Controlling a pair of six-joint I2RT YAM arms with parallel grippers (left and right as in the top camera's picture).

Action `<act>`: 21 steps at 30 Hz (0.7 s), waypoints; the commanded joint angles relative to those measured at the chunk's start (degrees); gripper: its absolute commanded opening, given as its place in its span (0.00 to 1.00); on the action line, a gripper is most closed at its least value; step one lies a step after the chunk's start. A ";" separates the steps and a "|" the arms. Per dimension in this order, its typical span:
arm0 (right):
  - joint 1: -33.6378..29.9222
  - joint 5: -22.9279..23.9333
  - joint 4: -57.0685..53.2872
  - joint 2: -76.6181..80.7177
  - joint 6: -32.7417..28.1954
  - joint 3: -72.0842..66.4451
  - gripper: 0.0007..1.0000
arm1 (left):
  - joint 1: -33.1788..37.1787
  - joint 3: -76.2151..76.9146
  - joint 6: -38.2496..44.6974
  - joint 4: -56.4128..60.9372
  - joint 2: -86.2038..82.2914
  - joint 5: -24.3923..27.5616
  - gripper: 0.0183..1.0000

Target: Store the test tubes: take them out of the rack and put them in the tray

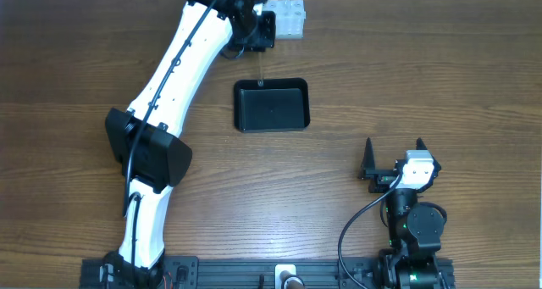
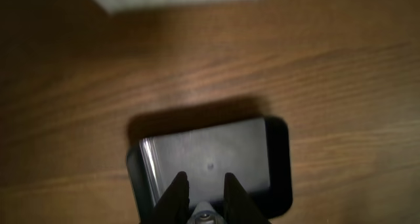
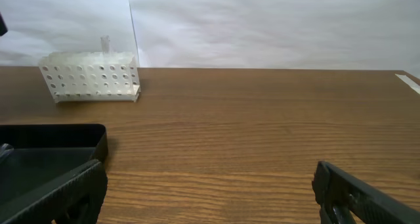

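1. Starting left: the left arm (image 1: 174, 77) runs on a slant from its base at the near edge up to the far middle of the table (image 1: 440, 52).
2. Left claw (image 2: 203, 182) is lifted and points down, with its fingers (image 2: 177, 192) close together and clamped on a test tube (image 1: 260, 71). The tube hangs as a thin upright line, and its lower end is over the far rim of the tray.
3. Tray (image 1: 271, 107) is black and shallow. It sits mid-table, directly under the left claw in the left wrist view. A pale streak lies along one inner wall; can't tell whether it is glass or glare.
4. Rack (image 1: 290, 18) is white and full of holes. It is on the table just beyond the tray's far edge and just beside the left claw, apart from the tray. One more tube (image 3: 105, 43) stands upright in it.
5. Right claw (image 1: 395, 152) is raised near its own base, with its fingers (image 1: 368, 158) spread wide and nothing between them. It is well apart from the tray, and bare wood lies between the two.
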 commanded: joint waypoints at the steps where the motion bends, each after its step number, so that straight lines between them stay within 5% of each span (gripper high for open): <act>1: -0.37 -0.33 -0.22 -0.59 -0.24 -0.31 0.99 | 0.74 0.59 -2.80 -2.62 3.08 2.51 0.02; 21: -0.37 -0.33 -0.22 -0.61 -0.24 -0.31 0.99 | 1.27 0.48 -2.75 -10.69 12.85 5.51 0.03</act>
